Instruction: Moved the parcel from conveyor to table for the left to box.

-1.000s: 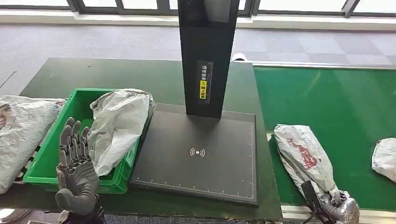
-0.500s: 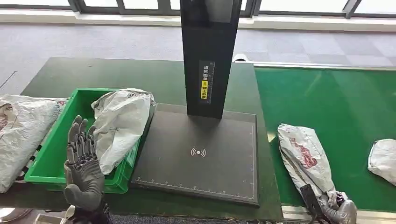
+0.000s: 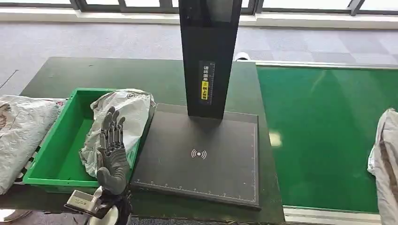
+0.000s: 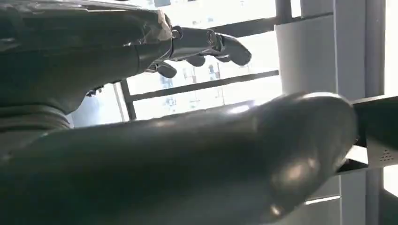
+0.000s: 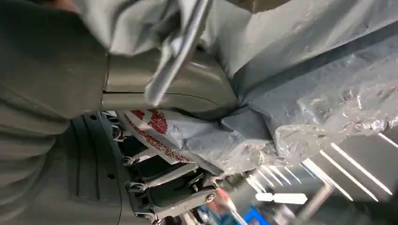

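Right hand [image 5: 155,154] grips the grey parcel [image 5: 305,79], fingers wrapped in its plastic; parcel hangs at 3 o'clock over the conveyor [image 3: 324,131]. Left hand [image 3: 111,154] upright, fingers apart, holding nothing, at the green bin [image 3: 56,154], 8 o'clock.

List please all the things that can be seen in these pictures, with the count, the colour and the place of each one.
parcel: one, grey plastic with red print, gripped by the right hand, at the right edge of the head view.
parcel in crate: one, grey-white, lying over the crate's right wall.
parcel beside crate: one, grey-white, on the table left of the crate.
crate: one, green, on the table's left part.
scanner pad: one, black, middle of the table, with a black post at its back.
table: one, dark green.
conveyor: one, bright green, on the right.
left hand: grey, raised in front of the crate, holding nothing.
right hand: grey, holding the parcel.
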Controlling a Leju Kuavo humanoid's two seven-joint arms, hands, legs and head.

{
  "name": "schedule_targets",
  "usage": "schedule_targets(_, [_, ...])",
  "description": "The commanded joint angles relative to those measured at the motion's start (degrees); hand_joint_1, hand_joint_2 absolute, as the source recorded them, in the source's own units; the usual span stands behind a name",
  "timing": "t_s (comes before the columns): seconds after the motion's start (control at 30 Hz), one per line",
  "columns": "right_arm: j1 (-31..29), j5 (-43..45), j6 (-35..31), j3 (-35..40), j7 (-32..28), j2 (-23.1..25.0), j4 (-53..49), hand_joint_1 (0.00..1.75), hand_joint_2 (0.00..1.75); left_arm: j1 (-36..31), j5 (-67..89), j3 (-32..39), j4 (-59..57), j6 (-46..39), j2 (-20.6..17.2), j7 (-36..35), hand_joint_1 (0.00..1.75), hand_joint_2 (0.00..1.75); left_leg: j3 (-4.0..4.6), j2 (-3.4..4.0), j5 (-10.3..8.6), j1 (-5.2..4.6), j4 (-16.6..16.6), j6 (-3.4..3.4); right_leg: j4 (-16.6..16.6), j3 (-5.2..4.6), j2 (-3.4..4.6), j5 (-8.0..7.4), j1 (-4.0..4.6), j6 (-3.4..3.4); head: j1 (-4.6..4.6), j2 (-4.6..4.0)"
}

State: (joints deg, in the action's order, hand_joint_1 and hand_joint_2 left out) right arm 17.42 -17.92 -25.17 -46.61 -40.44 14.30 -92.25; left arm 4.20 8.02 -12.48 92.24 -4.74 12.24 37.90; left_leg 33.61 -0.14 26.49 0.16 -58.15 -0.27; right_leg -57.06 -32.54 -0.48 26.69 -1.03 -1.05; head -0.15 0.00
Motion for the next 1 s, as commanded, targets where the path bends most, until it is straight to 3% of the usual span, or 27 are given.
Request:
schedule_targets(0.03, [6.64, 1.35, -8.93, 36.25, 0.44, -5.99, -16.39, 1.75, 1.75, 8.49, -1.36, 3.44, 8.07, -3.0, -3.69, 2.1, 0.0, 0.0, 0.06, 0.52, 0.15, 0.02, 0.02, -0.12, -0.05, -0.05, 0.54, 0.01, 0.03, 0.17, 0.0, 0.0])
schedule_targets(0.07, [5.25, 1.64, -10.34, 38.44, 0.44, -7.48, -14.81, 1.75, 1.75, 10.2, -1.59, 3.5, 9.75, -3.08, -3.83, 2.1, 0.0, 0.0, -0.03, 0.97, 0.2, 0.04, 0.11, -0.13, 0.05, -0.09, 1.0, -0.08, 0.05, 0.18, -0.02, 0.0])
schedule_targets(0.2, [1.4, 2.44, -7.24, 40.38, 0.44, -8.6, -9.93, 1.75, 1.75, 11.82, -2.21, 3.77, 11.04, -3.15, -4.12, 2.1, 0.0, 0.0, -0.11, 0.9, 0.25, 0.06, 0.17, -0.13, 0.11, 0.07, 0.92, 0.01, 0.07, 0.19, -0.02, 0.0])
schedule_targets(0.33, [-5.55, -4.58, -1.02, 45.62, 0.44, -8.25, 6.1, 1.75, 1.75, 8.59, -4.11, 3.74, 7.61, -2.83, -4.42, 2.1, 0.0, 0.0, -0.63, 0.44, 0.12, 0.12, 0.12, -0.03, 0.15, 0.26, 0.44, 0.04, 0.12, 0.12, 0.0, 0.0])
schedule_targets(1.0, [-5.88, -4.9, -2.43, 46.7, 0.44, -8.08, 6.95, 1.75, 1.75, 8.4, -4.06, 3.64, 7.41, -2.97, -4.39, 2.1, 0.0, 0.0, -0.53, 0.27, 0.02, 0.08, 0.11, -0.07, 0.07, 0.19, 0.26, 0.05, 0.08, 0.13, -0.02, 0.0])
